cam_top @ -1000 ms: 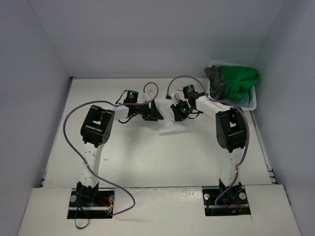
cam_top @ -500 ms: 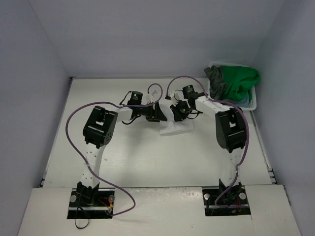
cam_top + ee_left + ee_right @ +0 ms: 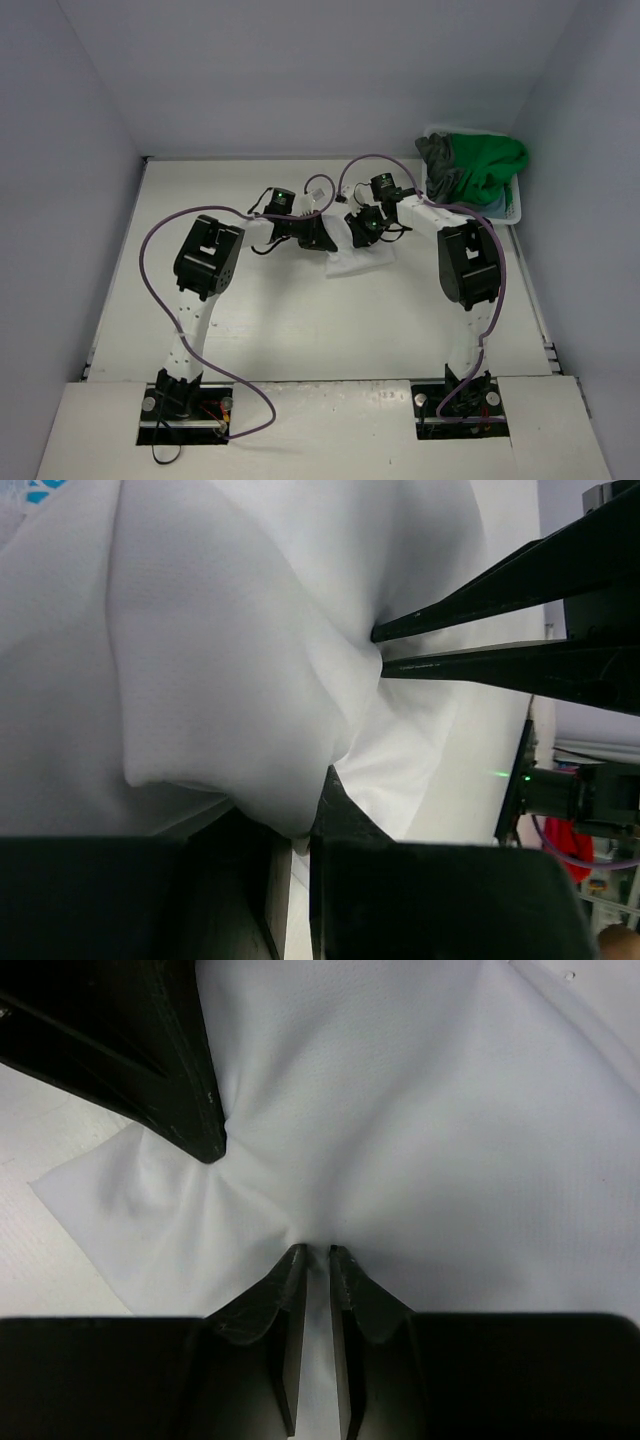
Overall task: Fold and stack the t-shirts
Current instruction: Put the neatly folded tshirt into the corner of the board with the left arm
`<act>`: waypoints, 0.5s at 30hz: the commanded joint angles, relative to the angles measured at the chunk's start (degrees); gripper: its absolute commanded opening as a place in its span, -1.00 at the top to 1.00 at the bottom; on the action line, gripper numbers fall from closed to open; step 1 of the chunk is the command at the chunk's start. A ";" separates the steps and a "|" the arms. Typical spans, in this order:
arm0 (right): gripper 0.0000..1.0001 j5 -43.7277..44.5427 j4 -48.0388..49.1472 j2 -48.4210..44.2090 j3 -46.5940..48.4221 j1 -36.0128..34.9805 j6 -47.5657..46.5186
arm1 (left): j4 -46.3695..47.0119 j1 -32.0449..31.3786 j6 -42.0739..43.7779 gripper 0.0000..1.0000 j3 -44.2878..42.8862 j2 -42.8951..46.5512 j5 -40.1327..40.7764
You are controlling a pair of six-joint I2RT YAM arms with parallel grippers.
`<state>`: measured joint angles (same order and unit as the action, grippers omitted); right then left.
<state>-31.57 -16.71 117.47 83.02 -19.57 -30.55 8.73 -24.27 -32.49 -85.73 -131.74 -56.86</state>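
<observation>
The left gripper point(image 3: 318, 238) is now farther toward the right edge of the table point(image 3: 260, 330), at the white t-shirt point(image 3: 352, 263). Its jaws, open a second ago, are now pinched together on a fold of the cloth.

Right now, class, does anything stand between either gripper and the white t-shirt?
Nothing visible does: the left gripper and the right gripper are each shut on a pinch of the white t-shirt, close beside each other.
</observation>
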 commanded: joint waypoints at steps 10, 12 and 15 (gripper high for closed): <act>0.49 -3.40 -1.74 -11.73 -3.04 2.87 -2.33 | -26.82 5.19 23.60 1.00 -5.32 10.18 11.50; 0.46 -4.11 -2.10 -13.75 -3.22 4.18 -2.59 | -30.60 6.42 26.58 1.00 -5.58 11.06 12.12; 0.47 -4.81 -2.45 -15.86 -3.48 5.77 -2.68 | -34.91 9.32 30.53 1.00 -5.67 12.82 13.18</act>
<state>-34.06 -18.37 107.28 79.22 -15.51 -32.29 -18.24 -17.87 -10.15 -88.73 -124.75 -46.94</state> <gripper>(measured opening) 0.267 0.028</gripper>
